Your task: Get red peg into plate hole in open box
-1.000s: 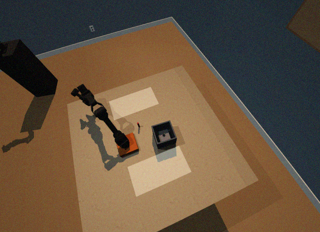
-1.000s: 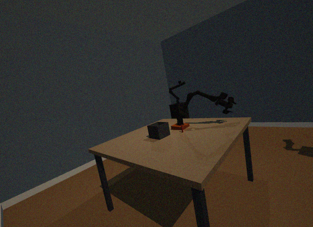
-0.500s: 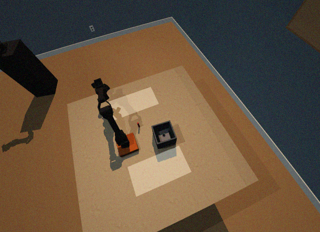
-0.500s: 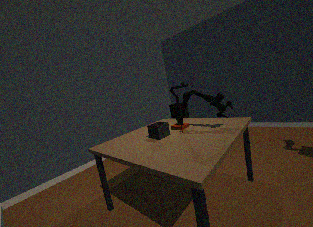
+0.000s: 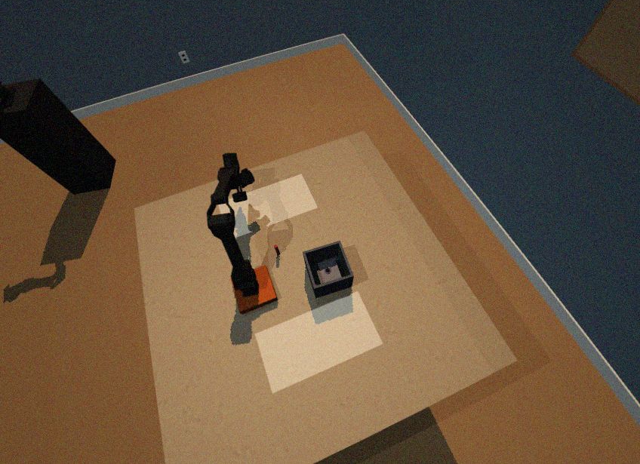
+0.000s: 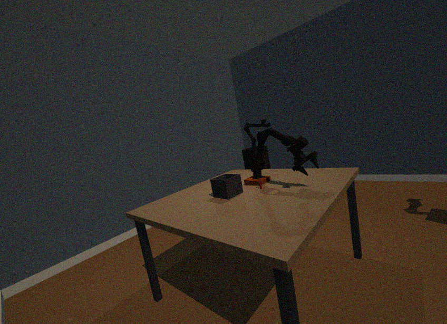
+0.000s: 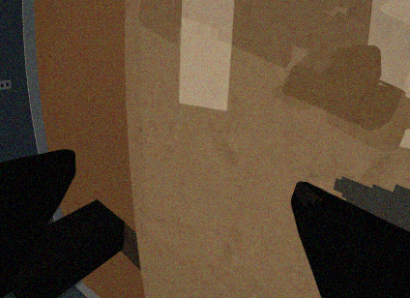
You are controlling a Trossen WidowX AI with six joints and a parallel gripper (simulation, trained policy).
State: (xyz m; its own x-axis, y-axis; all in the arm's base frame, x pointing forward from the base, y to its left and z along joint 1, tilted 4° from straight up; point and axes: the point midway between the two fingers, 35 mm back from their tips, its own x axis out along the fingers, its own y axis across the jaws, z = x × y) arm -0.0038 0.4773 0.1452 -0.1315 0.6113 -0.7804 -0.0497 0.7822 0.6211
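Observation:
The small red peg [image 5: 277, 250] [image 6: 260, 184] stands on the table between the arm's orange base and the box, with nothing touching it. The dark open box [image 5: 334, 288] [image 6: 226, 187] stands beyond it, away from the base. In the top view its bottom plate [image 5: 324, 278] shows a small dark hole, with no peg in it. My gripper [image 5: 244, 187] [image 6: 312, 170] [image 7: 187, 178] is open and empty, above the table's far part in the top view, well away from the peg and the box. The wrist view shows neither peg nor box.
The arm's orange base plate [image 5: 266, 286] [image 6: 251, 182] sits on the table [image 5: 413, 319] [image 6: 234, 219] close beside the peg. A tall black cabinet [image 5: 62, 144] [image 6: 249, 158] stands on the floor beyond the table. The box's raised walls surround its plate.

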